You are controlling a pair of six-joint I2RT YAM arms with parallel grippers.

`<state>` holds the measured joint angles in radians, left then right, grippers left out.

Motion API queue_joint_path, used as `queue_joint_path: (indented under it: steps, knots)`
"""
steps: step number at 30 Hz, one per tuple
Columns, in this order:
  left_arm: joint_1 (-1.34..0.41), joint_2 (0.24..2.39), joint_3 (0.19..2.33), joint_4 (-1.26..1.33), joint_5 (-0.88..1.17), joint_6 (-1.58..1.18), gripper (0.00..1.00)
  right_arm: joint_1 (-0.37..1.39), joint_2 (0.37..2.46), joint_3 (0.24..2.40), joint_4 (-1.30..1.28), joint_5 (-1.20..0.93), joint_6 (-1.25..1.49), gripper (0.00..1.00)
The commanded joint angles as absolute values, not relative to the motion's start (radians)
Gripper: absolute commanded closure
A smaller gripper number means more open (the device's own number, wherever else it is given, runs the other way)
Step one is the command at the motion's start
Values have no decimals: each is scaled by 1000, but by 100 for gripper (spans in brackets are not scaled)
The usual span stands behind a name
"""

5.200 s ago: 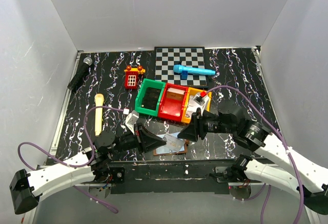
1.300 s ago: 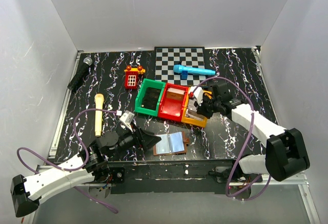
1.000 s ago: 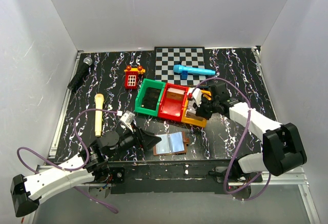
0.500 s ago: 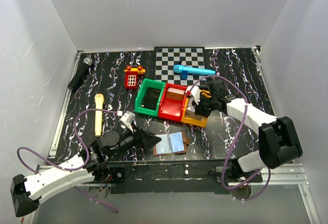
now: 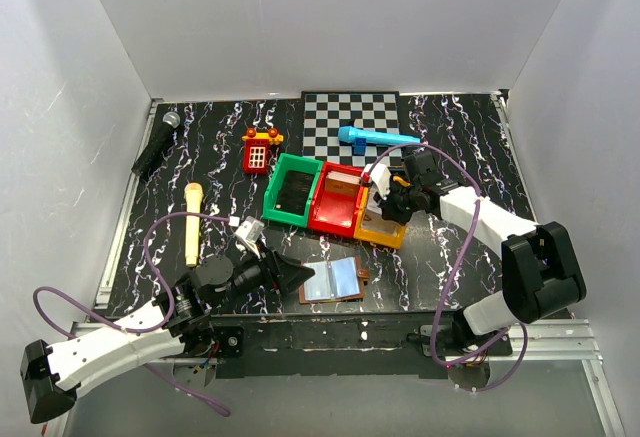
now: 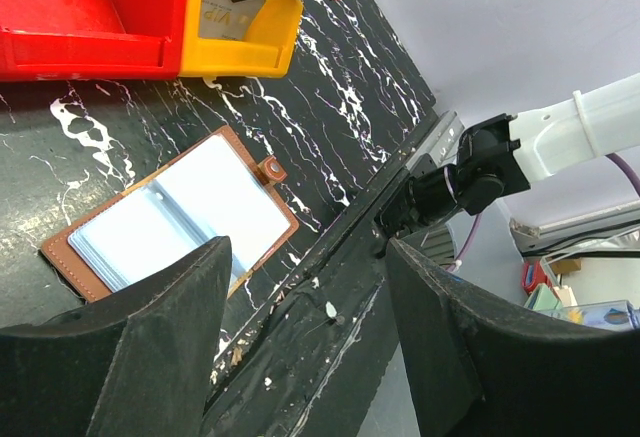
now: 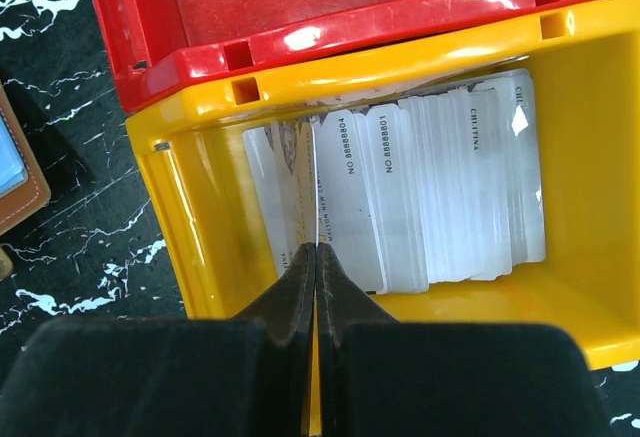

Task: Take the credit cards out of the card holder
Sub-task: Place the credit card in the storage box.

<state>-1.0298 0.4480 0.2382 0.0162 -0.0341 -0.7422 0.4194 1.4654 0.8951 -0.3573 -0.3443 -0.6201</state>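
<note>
Lying open near the front edge of the counter (image 5: pixel 460 137), the card holder (image 5: pixel 335 280) sits just beyond the wide-spread left jaws, apart from them. Right jaws, pressed shut, hang over credit cards (image 7: pixel 430 187) fanned inside the yellow bin (image 7: pixel 190 207).

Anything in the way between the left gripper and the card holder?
Nothing visible. The left gripper, open, points at the card holder, which lies open on the table right ahead of it. The right gripper is shut over the yellow bin, well clear.
</note>
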Motion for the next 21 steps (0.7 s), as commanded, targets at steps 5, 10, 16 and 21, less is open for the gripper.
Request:
queue_joint_path:
  steps: [5,10,16,21]
  knots:
    - [-1028,445,236,6,-38,-724,37,416,1477,920,-379,-247,-615,99]
    - [-1028,437,233,-25,-37,-729,37,416,1483,928,-387,-245,-615,99]
    - [-1028,437,230,-15,-34,-730,37,416,1480,942,-422,-337,-620,99]
    - [-1028,457,232,-6,-26,-726,37,417,1483,939,-452,-390,-629,99]
